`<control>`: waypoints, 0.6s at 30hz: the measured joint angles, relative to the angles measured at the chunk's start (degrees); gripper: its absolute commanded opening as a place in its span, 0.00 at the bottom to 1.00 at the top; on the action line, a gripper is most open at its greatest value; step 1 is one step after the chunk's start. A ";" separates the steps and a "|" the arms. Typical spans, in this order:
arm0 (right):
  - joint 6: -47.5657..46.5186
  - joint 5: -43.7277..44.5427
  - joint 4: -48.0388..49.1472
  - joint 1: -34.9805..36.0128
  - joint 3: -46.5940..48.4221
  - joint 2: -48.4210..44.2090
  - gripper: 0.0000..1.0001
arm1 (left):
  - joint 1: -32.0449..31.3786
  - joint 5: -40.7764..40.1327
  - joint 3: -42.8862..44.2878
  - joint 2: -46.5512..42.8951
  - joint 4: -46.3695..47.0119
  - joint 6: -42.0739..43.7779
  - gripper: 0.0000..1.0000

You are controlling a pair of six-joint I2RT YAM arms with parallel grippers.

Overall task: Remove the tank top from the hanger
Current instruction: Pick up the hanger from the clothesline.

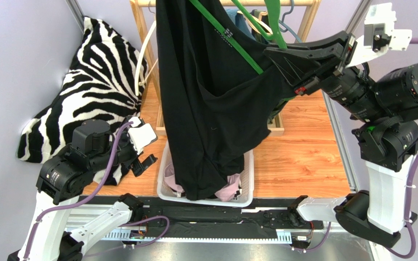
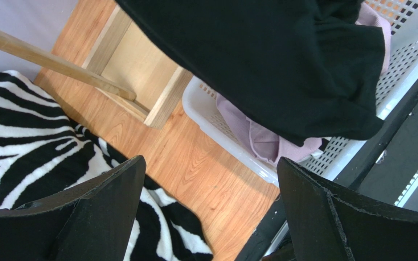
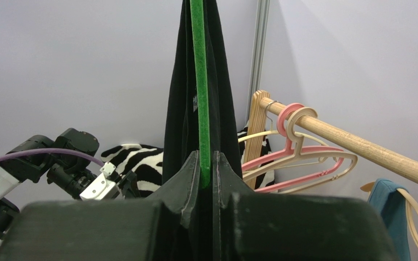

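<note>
Up near the wooden rail (image 3: 358, 144), the right gripper (image 3: 206, 163) has its fingers pinched together on the flat green plastic hanger (image 3: 199, 81). A limp black tank top (image 1: 206, 109) drapes from that hanger (matte, softly creased), its hem hanging above the white perforated basket (image 1: 246, 187). Low beside the zebra-striped cushion (image 1: 96, 81), the left gripper (image 2: 211, 168) holds its blunt black fingers spread wide.

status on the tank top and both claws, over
Right claw shut on green hanger. Left claw open, low, empty. Black tank top on hanger, hem above white basket.
</note>
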 measured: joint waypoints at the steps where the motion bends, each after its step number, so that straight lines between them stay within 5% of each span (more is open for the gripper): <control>1: 0.00 -0.02 0.02 0.00 -1.01 -0.90 0.00 | 0.00 0.00 0.00 -0.04 0.02 0.02 0.99; 11: -0.13 -3.91 -4.52 0.00 -12.44 -9.88 0.00 | 0.00 -2.16 0.87 -1.05 0.00 1.62 0.99; 18: -4.24 -11.28 -15.89 0.00 -20.44 -14.12 0.00 | 0.00 -1.81 10.21 -5.84 0.66 4.98 0.99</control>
